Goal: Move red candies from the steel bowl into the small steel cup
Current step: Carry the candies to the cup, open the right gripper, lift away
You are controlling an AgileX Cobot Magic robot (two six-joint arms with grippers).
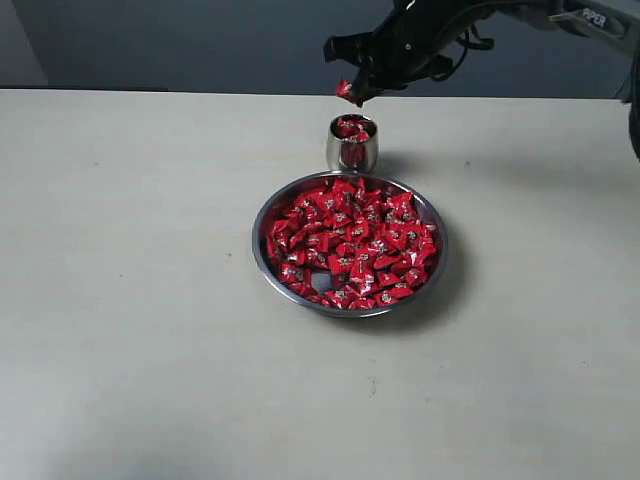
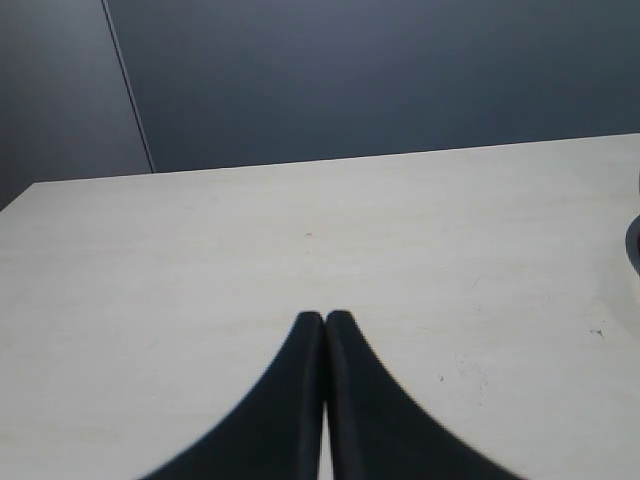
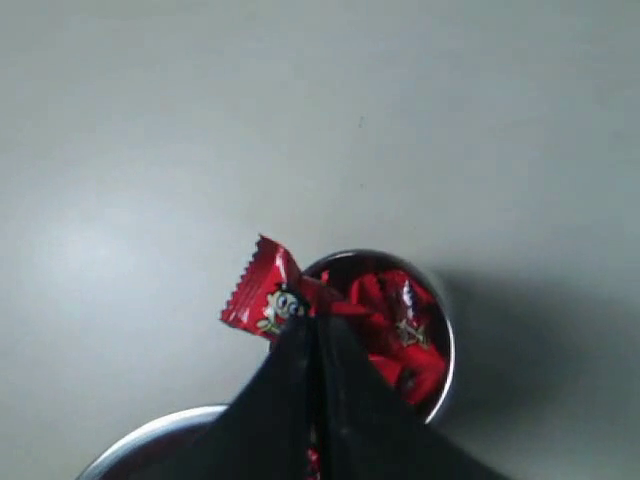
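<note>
- Steel bowl (image 1: 257, 248): wide and shallow, standing on the bench (image 1: 120, 300). It is filled almost rim to rim with red candies (image 1: 350, 245), with one small bare patch of steel near the front.
- Small steel cup (image 1: 352, 156): upright, just behind the bowl's far rim, with more red candies heaped to its brim.
- Right end effector (image 1: 352, 95): poised directly above the cup, fingers closed on one wrapped candy (image 3: 265, 295), which juts out sideways from the tips.
- Left end effector (image 2: 325, 318): fingers pressed together, gripping nothing, over bare bench.
- Writing: "PIPER" in white on the right arm (image 1: 593, 17). The held wrapper bears a small cartoon face but no legible words.
- Room: the bench's far edge runs close behind the cup. Wide bare surface lies on both sides and in front of the bowl.
</note>
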